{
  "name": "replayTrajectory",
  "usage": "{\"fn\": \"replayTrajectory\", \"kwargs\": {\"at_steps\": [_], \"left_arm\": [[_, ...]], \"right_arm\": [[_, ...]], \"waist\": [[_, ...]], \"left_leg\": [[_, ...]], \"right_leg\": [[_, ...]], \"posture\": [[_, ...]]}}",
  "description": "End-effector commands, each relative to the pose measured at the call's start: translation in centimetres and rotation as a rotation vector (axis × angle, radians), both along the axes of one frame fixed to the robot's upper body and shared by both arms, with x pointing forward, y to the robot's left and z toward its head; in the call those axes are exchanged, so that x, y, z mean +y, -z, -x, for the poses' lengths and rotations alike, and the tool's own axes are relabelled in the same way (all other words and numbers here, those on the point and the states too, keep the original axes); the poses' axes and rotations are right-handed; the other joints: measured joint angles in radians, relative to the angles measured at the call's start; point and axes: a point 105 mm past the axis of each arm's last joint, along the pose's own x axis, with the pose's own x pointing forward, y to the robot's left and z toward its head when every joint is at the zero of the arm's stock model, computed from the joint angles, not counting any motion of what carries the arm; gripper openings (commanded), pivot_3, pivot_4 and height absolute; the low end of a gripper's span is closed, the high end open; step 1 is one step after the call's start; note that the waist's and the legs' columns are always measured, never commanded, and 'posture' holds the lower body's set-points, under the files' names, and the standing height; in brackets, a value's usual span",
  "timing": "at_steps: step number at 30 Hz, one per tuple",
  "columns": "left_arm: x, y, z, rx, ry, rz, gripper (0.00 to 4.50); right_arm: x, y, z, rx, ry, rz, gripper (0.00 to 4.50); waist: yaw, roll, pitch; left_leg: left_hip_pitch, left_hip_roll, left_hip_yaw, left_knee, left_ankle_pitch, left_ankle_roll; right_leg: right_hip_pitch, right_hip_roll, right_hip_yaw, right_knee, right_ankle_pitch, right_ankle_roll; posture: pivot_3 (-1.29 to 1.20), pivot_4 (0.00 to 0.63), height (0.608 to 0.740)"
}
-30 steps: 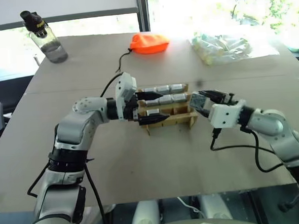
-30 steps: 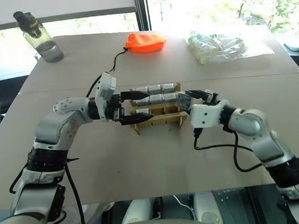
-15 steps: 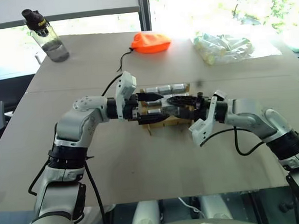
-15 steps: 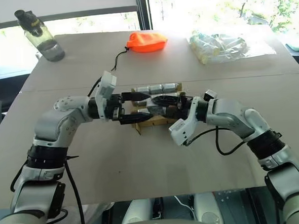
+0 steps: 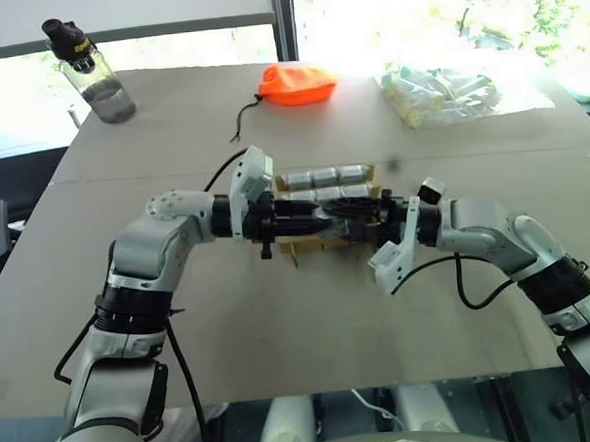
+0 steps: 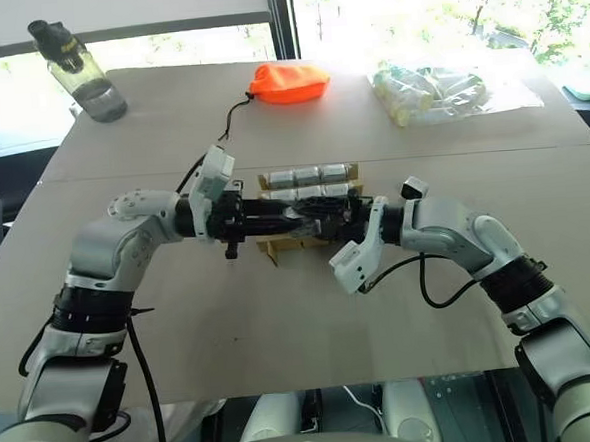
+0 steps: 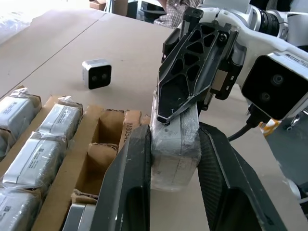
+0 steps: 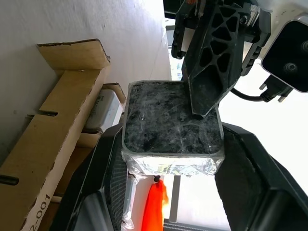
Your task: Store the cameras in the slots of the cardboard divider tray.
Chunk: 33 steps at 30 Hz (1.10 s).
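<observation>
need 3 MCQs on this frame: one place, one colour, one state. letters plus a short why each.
1. Where is the water bottle?
A. far left corner of the table
B. inside the divider tray
C. on the floor

2. What colour is the drawstring pouch?
A. blue
B. orange
C. black

3. The left gripper is:
A. open over bare table
B. shut on nothing
C. shut on a wrapped camera

Answers:
1 A, it stands at the far left corner.
2 B, it is bright orange.
3 C, its fingers clamp the wrapped camera, which the right gripper grips too.
</observation>
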Motion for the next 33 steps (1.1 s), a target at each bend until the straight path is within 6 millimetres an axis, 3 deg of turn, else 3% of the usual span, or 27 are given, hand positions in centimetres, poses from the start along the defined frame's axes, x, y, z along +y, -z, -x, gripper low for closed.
{"fn": "replayTrajectory", "kwargs": {"at_steps": [1, 2, 3, 4, 6, 7, 11, 14, 16, 19, 23, 27, 33], "left_arm": [[0.7, -0.6, -0.1, -0.014, -0.007, -0.027, 0.76], [0.8, -0.7, -0.2, -0.02, -0.005, -0.03, 0.76], [0.8, -0.7, -0.3, -0.025, -0.005, -0.032, 0.76], [0.9, -0.8, -0.5, -0.037, -0.005, -0.036, 0.76], [0.9, -1.1, -1.0, -0.052, -0.017, -0.031, 0.76], [1.0, -1.3, -1.4, -0.064, -0.029, -0.028, 0.76], [1.1, -1.7, -2.2, -0.118, -0.032, -0.035, 0.76], [1.1, -2.1, -3.1, -0.151, -0.056, -0.024, 0.76], [1.1, -1.8, -3.3, -0.155, -0.051, -0.037, 0.76], [0.8, -1.1, -3.3, -0.171, -0.038, -0.052, 0.76], [0.2, -0.8, -3.6, -0.188, -0.045, -0.034, 0.76], [-0.3, -0.4, -3.7, -0.196, -0.036, -0.034, 0.76], [-0.5, 0.3, -4.3, -0.226, -0.039, -0.062, 0.76]], "right_arm": [[0.1, -1.6, 0.2, -0.051, -0.02, -0.031, 2.0], [0.0, -1.8, 0.1, -0.048, -0.012, -0.039, 2.0], [0.0, -1.9, 0.1, -0.046, -0.008, -0.051, 3.03], [0.0, -2.1, 0.1, -0.04, 0.001, -0.069, 3.28], [-0.5, -2.4, -0.2, -0.022, 0.033, -0.099, 4.23], [-0.9, -2.6, -0.4, -0.007, 0.054, -0.121, 4.37], [-3.0, -3.4, -0.7, 0.077, 0.142, -0.2, 4.37], [-5.2, -4.2, -0.2, 0.25, 0.213, -0.299, 4.37], [-6.5, -3.2, 0.4, 0.459, 0.267, -0.354, 4.37], [-8.5, -1.3, 3.0, 0.94, 0.303, -0.557, 4.37], [-12.8, 3.6, 6.5, 1.336, 0.393, -0.702, 4.37], [-15.5, 6.2, 8.5, 1.459, 0.449, -0.788, 4.37], [-16.4, 6.0, 10.2, 1.466, 0.391, -0.815, 4.37]], "waist": [[0.0, 0.0, 0.0], [0.0, 0.0, 0.0], [0.0, 0.0, 0.0], [0.0, 0.0, 0.0], [0.0, 0.0, 0.0], [0.003, 0.0, 0.0], [0.008, 0.0, 0.0], [0.012, 0.0, 0.0], [0.012, 0.0, 0.0], [0.023, 0.0, 0.0], [0.03, -0.001, 0.0], [0.029, -0.002, 0.0], [0.025, -0.002, 0.0]], "left_leg": [[0.0, 0.0, 0.0, 0.0, 0.0, 0.0], [0.0, 0.0, 0.0, 0.0, 0.0, 0.0], [0.0, 0.0, 0.0, 0.0, 0.0, 0.0], [0.0, 0.0, 0.0, 0.0, 0.0, 0.0], [0.0, 0.0, 0.0, 0.0, 0.0, 0.0], [0.0, 0.0, 0.0, 0.0, 0.0, 0.0], [-0.001, 0.0, -0.001, 0.001, 0.0, 0.0], [-0.001, -0.001, 0.0, 0.0, 0.0, 0.0], [-0.001, 0.0, -0.001, 0.0, 0.0, 0.0], [-0.001, 0.0, -0.003, 0.0, 0.0, 0.0], [0.0, -0.001, -0.002, 0.001, 0.0, 0.001], [0.004, -0.001, -0.007, 0.002, -0.001, 0.003], [0.006, 0.0, -0.006, 0.002, -0.003, 0.006]], "right_leg": [[0.0, 0.0, 0.0, 0.0, 0.0, 0.0], [0.0, 0.0, 0.0, 0.0, 0.0, 0.0], [0.0, 0.0, 0.0, 0.0, 0.0, 0.0], [0.0, 0.0, 0.0, 0.0, 0.0, 0.0], [0.0, 0.0, 0.0, 0.0, 0.0, 0.0], [0.0, 0.0, 0.0, 0.0, 0.0, 0.0], [0.0, -0.001, -0.001, 0.0, 0.0, 0.0], [0.0, -0.001, -0.001, -0.001, 0.0, 0.0], [0.0, -0.001, -0.002, -0.001, 0.0, 0.0], [0.001, -0.001, -0.004, -0.001, 0.0, 0.0], [0.003, -0.001, -0.002, -0.001, 0.0, 0.0], [0.01, 0.0, -0.005, -0.003, 0.0, 0.0], [0.01, 0.003, -0.004, -0.001, 0.0, 0.0]], "posture": [[0.0, 0.15, 0.74], [0.0, 0.15, 0.74], [0.0, 0.15, 0.74], [0.0, 0.15, 0.74], [0.0, 0.15, 0.74], [0.0, 0.15, 0.74], [0.0, 0.15, 0.74], [0.0, 0.15, 0.74], [0.0, 0.15, 0.74], [0.0, 0.15, 0.74], [0.0, 0.15, 0.74], [0.0, 0.15, 0.74], [0.0, 0.15, 0.74]]}}
